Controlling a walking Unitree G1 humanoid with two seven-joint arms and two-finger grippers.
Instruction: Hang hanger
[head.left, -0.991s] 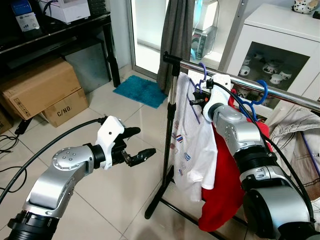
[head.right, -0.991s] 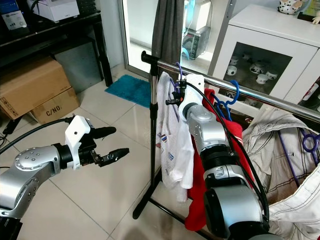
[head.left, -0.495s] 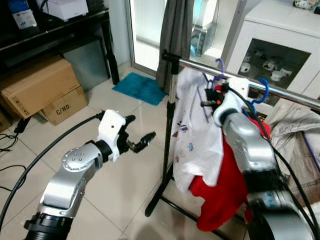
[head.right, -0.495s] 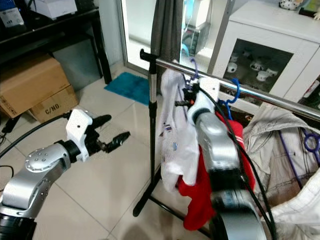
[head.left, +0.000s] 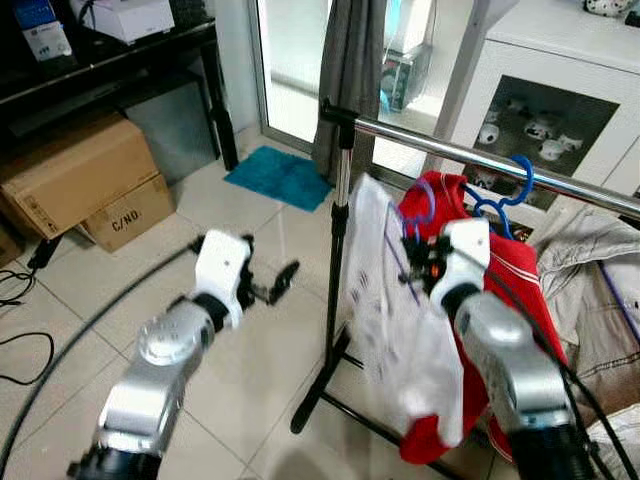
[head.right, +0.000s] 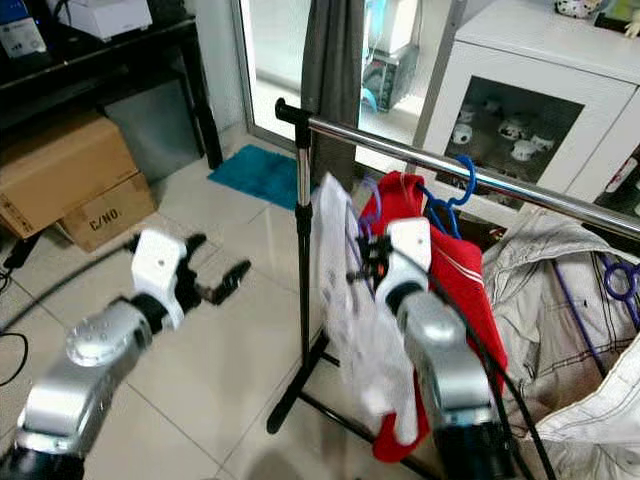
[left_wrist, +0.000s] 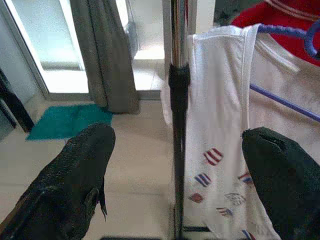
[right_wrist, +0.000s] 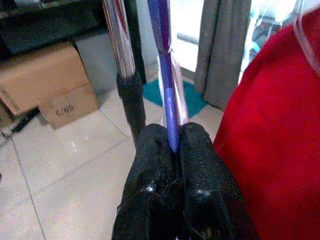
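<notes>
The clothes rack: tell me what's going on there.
The right gripper is shut on a purple hanger carrying a white shirt, held below the chrome rail, not hooked on. A red shirt already hangs there on a blue hanger. The left gripper hovers open beside the rack's upright pole.

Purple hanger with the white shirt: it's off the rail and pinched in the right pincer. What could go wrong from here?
1. The right pincer pinches only the thin purple plastic hanger, so it may twist or slip.
2. The hanging white patterned shirt could snag on the black-capped end of the chrome rail or on the red garment.
3. The blue hanger crowds the rail, so the two hooks could tangle.
</notes>
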